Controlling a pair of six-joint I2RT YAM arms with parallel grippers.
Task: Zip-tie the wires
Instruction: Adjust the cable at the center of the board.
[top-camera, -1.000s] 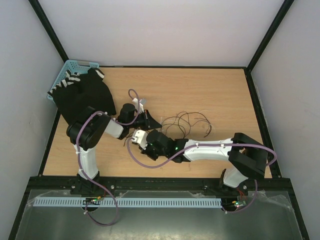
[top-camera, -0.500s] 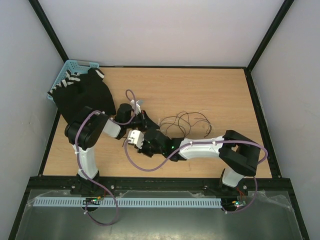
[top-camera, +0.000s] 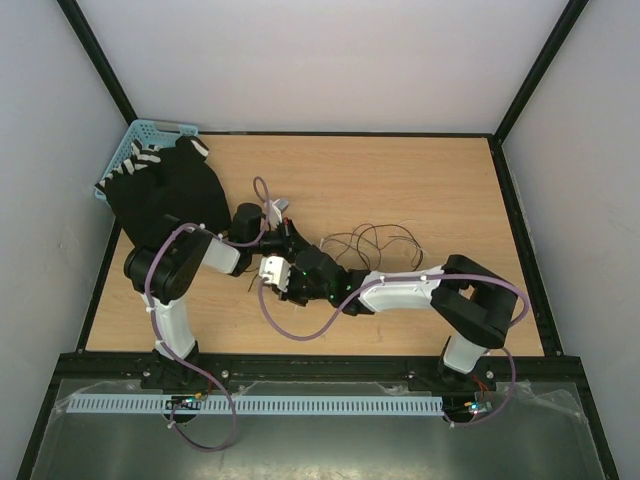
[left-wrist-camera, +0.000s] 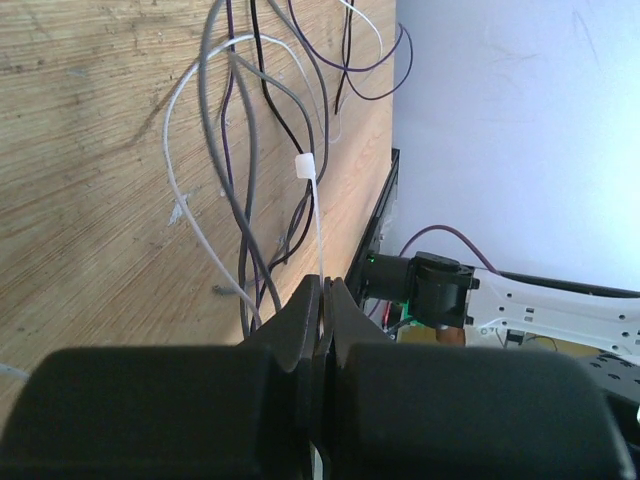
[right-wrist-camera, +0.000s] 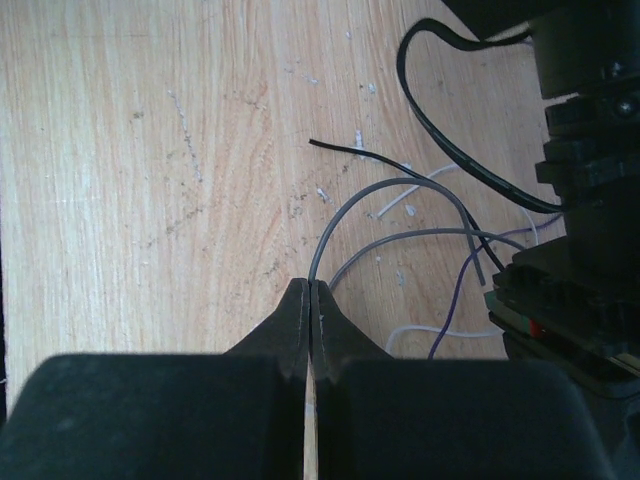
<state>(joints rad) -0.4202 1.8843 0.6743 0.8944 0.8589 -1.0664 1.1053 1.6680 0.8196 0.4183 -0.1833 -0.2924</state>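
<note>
The wires (top-camera: 372, 240) lie in thin dark loops at mid-table. In the left wrist view grey, black and purple wires (left-wrist-camera: 245, 200) run through a white zip tie (left-wrist-camera: 318, 225), whose head (left-wrist-camera: 305, 167) sits on the bundle. My left gripper (left-wrist-camera: 326, 284) is shut on the tie's thin tail. My right gripper (right-wrist-camera: 311, 287) is shut on the end of a grey wire (right-wrist-camera: 340, 215) that arcs away over the wood. In the top view the left gripper (top-camera: 290, 238) and right gripper (top-camera: 288, 264) are close together, left of the loops.
A blue basket (top-camera: 140, 135) stands at the far left corner with a black cloth (top-camera: 165, 185) draped beside it. Purple robot cables (top-camera: 300, 325) hang in loops off both arms. Black frame rails (top-camera: 520, 230) border the table.
My right arm has stretched to the left and slightly away, bringing its gripper up against the left one. The left gripper has shifted a little up the table. Both stayed shut.
</note>
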